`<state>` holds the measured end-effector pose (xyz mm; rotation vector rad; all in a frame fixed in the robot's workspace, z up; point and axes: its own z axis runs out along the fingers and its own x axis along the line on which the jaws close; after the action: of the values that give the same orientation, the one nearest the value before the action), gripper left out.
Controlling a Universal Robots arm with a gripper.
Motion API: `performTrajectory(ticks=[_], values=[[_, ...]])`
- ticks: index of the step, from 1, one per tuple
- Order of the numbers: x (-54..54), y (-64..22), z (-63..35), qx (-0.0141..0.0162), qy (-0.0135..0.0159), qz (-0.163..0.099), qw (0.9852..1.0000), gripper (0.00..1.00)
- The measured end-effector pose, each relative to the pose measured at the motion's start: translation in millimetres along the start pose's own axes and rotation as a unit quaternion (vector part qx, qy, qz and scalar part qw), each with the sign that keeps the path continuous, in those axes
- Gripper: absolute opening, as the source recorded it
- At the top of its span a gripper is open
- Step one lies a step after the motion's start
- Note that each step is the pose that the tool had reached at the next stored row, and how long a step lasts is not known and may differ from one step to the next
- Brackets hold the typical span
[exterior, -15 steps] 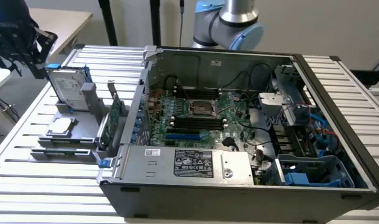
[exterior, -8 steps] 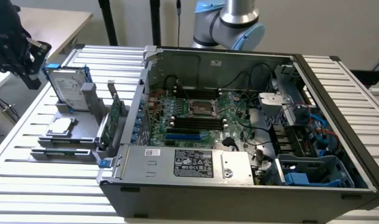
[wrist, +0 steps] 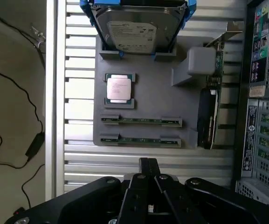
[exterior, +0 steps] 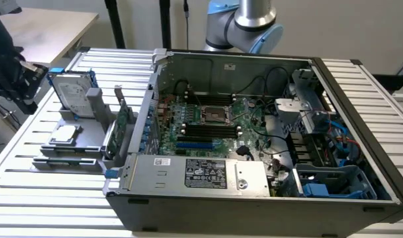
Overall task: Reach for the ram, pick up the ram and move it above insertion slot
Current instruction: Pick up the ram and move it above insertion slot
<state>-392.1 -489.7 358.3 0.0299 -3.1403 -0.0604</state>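
Observation:
Two rams lie edge-up in the slots of a grey holder [wrist: 143,88]: one ram [wrist: 141,121] nearer the CPU and a second ram [wrist: 141,139] at the holder's outer edge. My gripper [wrist: 148,163] hovers high above the grooved table, well clear of the rams and touching nothing. Its fingers are pressed together and hold nothing. In the exterior view the gripper [exterior: 19,82] is a dark mass at the far left, beside the holder [exterior: 72,144]. The motherboard's black memory slots [exterior: 211,130] lie inside the open computer case [exterior: 254,124].
The holder also carries an upright silver hard drive [wrist: 139,28], a CPU [wrist: 120,87] and a broader green card with a metal bracket [wrist: 213,88]. The case wall [wrist: 260,93] stands close beside it. Cables [wrist: 13,116] lie on the floor beyond the table edge.

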Motion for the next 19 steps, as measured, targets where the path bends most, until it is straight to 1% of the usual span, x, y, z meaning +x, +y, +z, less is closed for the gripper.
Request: performTrajectory(ticks=[1, 2, 7, 8, 11, 13, 15, 17, 19], values=[[-0.6, -3.4, 1.7, 0.0001, 0.0000, 0.000, 1.0000, 0.11], [-1.1, -4.5, 3.5, 0.0000, -0.0001, 0.000, 1.0000, 0.11], [-1.5, -4.5, 4.1, 0.0001, 0.0000, 0.000, 1.0000, 0.11], [-1.6, -4.5, 4.4, 0.0000, -0.0001, -0.004, 1.0000, 0.11], [-1.5, -4.5, 5.0, 0.0000, 0.0009, -0.030, 0.9995, 0.11], [-1.6, -4.6, 5.5, 0.0000, 0.0016, -0.048, 0.9988, 0.11], [-1.5, -4.6, 6.0, 0.0000, 0.0023, -0.066, 0.9978, 0.11], [-1.5, -4.6, 6.4, 0.0000, 0.0030, -0.085, 0.9964, 0.11], [-1.5, -4.6, 6.8, 0.0000, 0.0037, -0.103, 0.9947, 0.11]])
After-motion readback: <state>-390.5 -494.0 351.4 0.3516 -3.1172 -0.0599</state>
